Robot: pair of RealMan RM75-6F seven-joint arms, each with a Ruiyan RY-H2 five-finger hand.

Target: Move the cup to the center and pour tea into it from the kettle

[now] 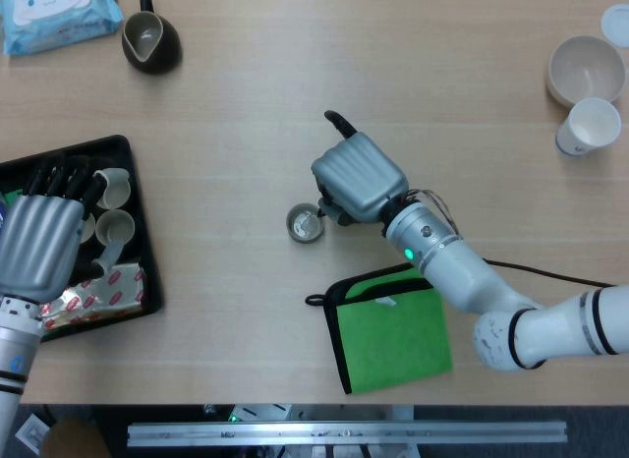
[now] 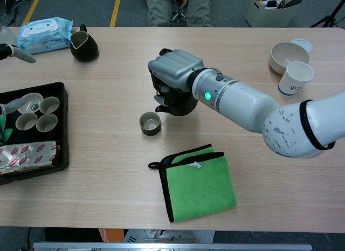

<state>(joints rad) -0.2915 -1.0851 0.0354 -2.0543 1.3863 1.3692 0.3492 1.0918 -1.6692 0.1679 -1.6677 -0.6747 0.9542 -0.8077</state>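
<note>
Gripping the kettle [image 2: 180,104], right robot hand [image 2: 173,73] hovers beside cup [image 2: 150,123].

The right hand [image 2: 173,73] covers most of the dark kettle [image 2: 180,104], whose spout is visible, while the wipes pack [image 1: 57,18] at eleven o'clock is cut off by the head view's edge.

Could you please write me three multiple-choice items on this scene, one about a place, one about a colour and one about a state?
1. Where is the cup?
A. in the black tray
B. on the bare table beside the kettle
C. on the cloth

2. What colour is the folded cloth?
A. green
B. blue
C. red

3. What is the right hand doing?
A. resting flat on the table
B. holding a paper cup
C. gripping the kettle

Answers: B, it stands on wood left of the kettle; A, bright green with black edging; C, fingers wrap the dark kettle.
</note>
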